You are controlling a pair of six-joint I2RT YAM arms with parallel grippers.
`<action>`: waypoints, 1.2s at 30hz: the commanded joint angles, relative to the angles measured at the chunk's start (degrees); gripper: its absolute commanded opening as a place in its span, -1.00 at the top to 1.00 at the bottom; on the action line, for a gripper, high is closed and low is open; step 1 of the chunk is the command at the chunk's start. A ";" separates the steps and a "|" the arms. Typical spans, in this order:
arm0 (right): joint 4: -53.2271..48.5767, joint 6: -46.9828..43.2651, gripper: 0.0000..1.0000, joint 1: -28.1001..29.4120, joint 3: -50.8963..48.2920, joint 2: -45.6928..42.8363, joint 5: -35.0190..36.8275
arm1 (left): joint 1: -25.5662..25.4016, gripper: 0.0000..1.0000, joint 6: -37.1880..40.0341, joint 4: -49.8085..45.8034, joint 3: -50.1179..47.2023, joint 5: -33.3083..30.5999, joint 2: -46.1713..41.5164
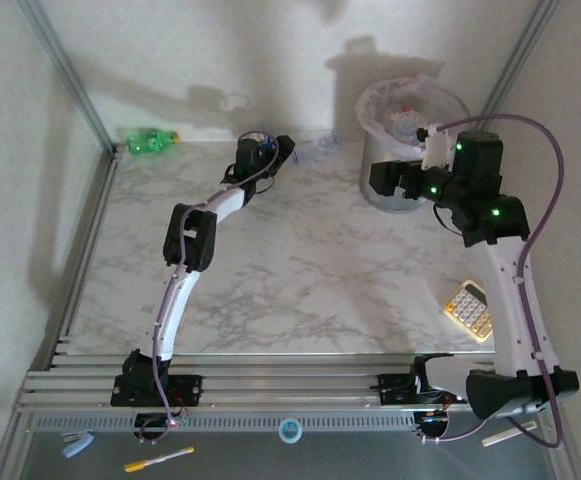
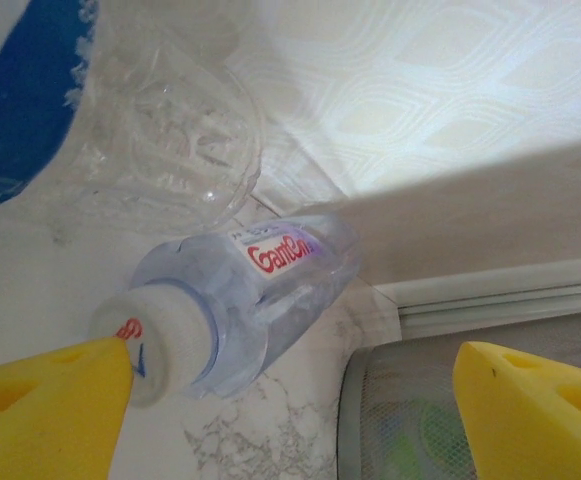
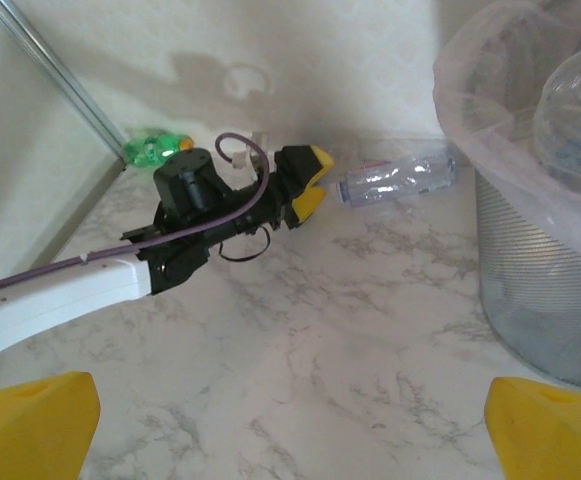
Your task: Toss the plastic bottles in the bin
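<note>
A clear plastic bottle (image 2: 255,285) with a white cap and red lettering lies on the marble table by the far wall, also visible from above (image 1: 320,147) and from the right wrist (image 3: 395,180). My left gripper (image 2: 295,420) (image 1: 275,150) (image 3: 305,180) is open, and its left fingertip (image 2: 90,385) is just short of the cap. A second clear bottle with a blue label (image 2: 160,130) sits close above it. A green bottle (image 1: 150,140) (image 3: 155,148) lies in the far left corner. The bin (image 1: 410,185) (image 3: 540,250) (image 2: 400,420) holds several bottles. My right gripper (image 3: 290,440) (image 1: 385,180) is open beside the bin with nothing between its fingers.
A beige calculator (image 1: 468,308) lies at the right, near my right arm. The wall and a metal frame post (image 1: 70,80) close off the back and left. The left arm stretches diagonally across the marble table (image 1: 300,270).
</note>
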 commanded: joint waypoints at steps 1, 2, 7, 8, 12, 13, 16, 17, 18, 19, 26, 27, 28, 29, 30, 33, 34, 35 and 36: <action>2.35 2.83 -0.98 1.06 -1.44 2.02 -1.04 | -0.95 -0.66 2.80 -6.96 6.59 -1.73 3.82; 3.03 3.07 -0.98 1.27 -1.79 2.10 -1.11 | -1.23 -0.66 3.81 -9.41 9.16 -2.36 4.73; 3.50 3.02 -0.98 1.92 -2.06 2.36 -1.40 | -1.53 -0.65 5.60 -15.80 11.84 -4.21 5.92; 3.49 2.85 -0.98 2.01 -1.95 2.39 -1.40 | -1.62 -0.64 5.73 -16.02 11.74 -4.35 5.90; 4.26 2.83 -0.98 2.09 -2.44 2.74 -1.29 | -2.31 -0.64 4.99 -14.88 11.41 -4.20 6.37; 4.63 3.21 -0.98 2.21 -2.53 3.12 -1.32 | -2.41 -0.64 4.26 -13.71 11.40 -3.80 6.63; 6.74 4.92 -0.98 2.43 -3.87 4.29 -2.23 | -2.75 -0.56 2.15 -10.54 11.61 -2.98 7.72; 7.73 5.70 -0.98 2.49 -4.59 4.77 -2.40 | -2.93 -0.53 1.85 -10.04 11.80 -2.79 8.00; 8.65 6.42 -0.98 2.67 -4.97 5.16 -2.83 | -3.14 -0.49 1.67 -9.87 12.07 -2.60 8.34; 9.94 7.31 -0.98 2.91 -5.67 5.63 -3.22 | -3.28 -0.42 1.53 -9.70 12.03 -2.23 8.49; 18.60 16.84 -0.89 8.32 -9.26 11.37 -0.31 | -3.04 0.03 1.05 -6.86 6.62 -0.72 6.74; 20.00 18.11 -0.88 8.96 -9.79 12.14 0.33 | -3.02 0.08 1.04 -6.30 5.62 -0.59 6.30; 21.45 19.78 -0.86 9.57 -10.34 12.96 1.53 | -2.96 0.13 1.05 -5.44 4.37 -0.39 5.73; 22.71 21.36 -0.85 10.00 -10.92 13.64 3.21 | -2.94 0.18 0.89 -4.99 3.44 -0.29 5.28; 24.61 23.52 -0.82 10.38 -11.82 14.48 5.08 | -2.85 0.24 1.00 -4.54 2.45 -0.11 4.75; 31.50 29.57 -0.63 11.21 -14.60 17.39 9.70 | -2.59 0.39 0.81 -2.81 -0.82 0.28 3.29; 34.30 30.91 -0.54 11.64 -15.24 18.70 11.24 | -2.43 0.43 0.70 -2.73 -2.05 0.47 2.75; 36.58 31.76 -0.49 12.15 -15.60 19.96 12.70 | -2.43 0.46 0.53 -0.82 -3.20 0.51 2.17; 38.67 31.95 -0.45 13.09 -15.51 21.69 14.97 | -2.28 0.48 0.19 0.18 -4.62 0.59 1.56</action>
